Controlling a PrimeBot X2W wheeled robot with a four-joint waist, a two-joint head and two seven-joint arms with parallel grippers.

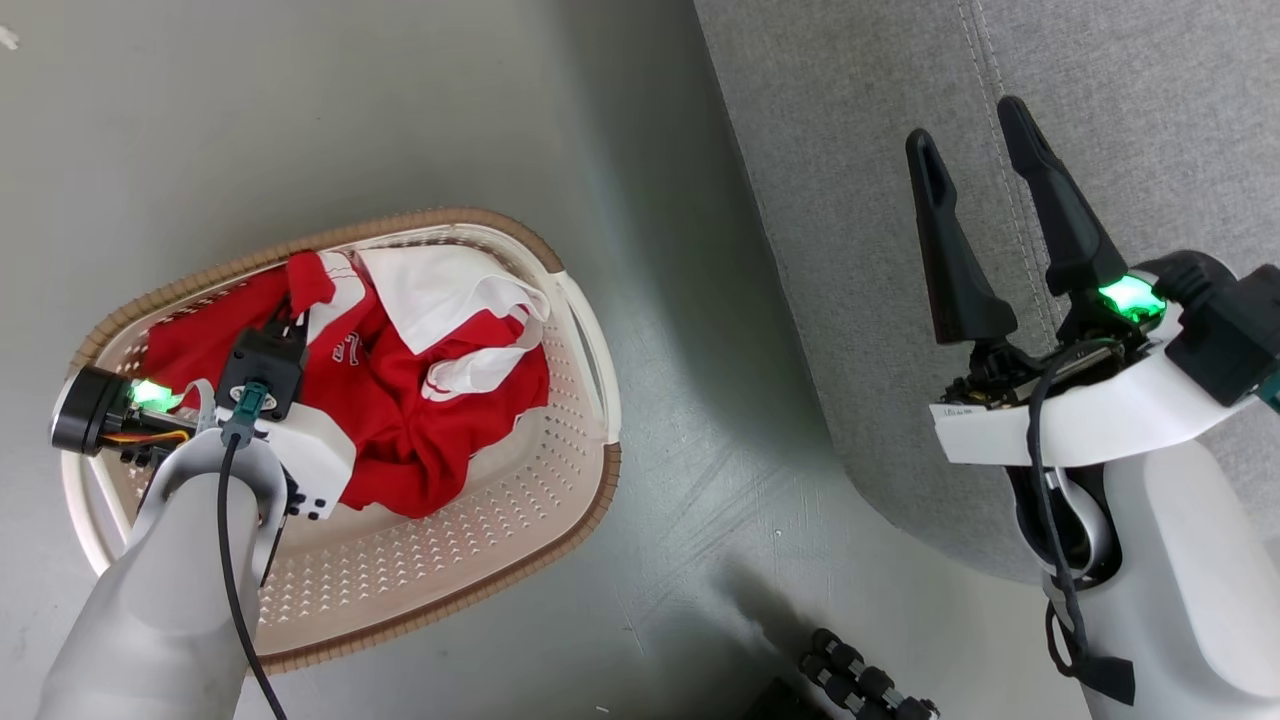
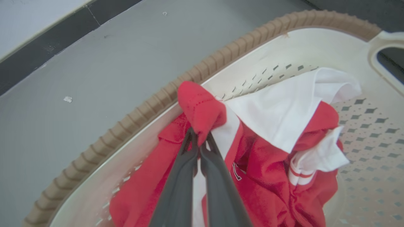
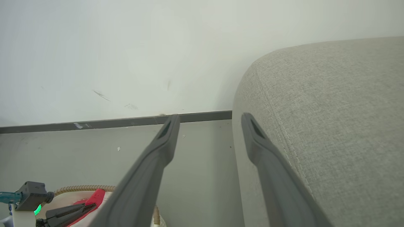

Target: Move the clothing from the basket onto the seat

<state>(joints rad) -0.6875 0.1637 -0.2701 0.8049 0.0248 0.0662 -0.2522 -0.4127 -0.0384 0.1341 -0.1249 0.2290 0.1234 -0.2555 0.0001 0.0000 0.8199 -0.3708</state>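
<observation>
- Left tool (image 2: 198,138) clenched on a raised red fold of the clothing (image 1: 430,400), close to the rim of the basket (image 1: 590,360) (fingers pressed together, cloth pinched at the tips).
- Right tool (image 1: 965,125) released, jaws wide apart, nothing between them, poised over the edge of the seat (image 1: 850,200).
- Clothing bunched in one red-and-white heap inside the basket (hard to tell where one piece ends and the next begins), none of it over the rim.
- Basket down on the floor (image 1: 300,100), near the seat but apart from it.
- No clothing on the visible part of the seat.
- Progress, as a judgement: early, with a first grasp made but no lift and no transfer done.
- Left to do: lift the pinched piece out, carry across to the seat, let go, then repeat for the rest.
- Worth watching: tangled heap, possible drag of everything on one pull.
</observation>
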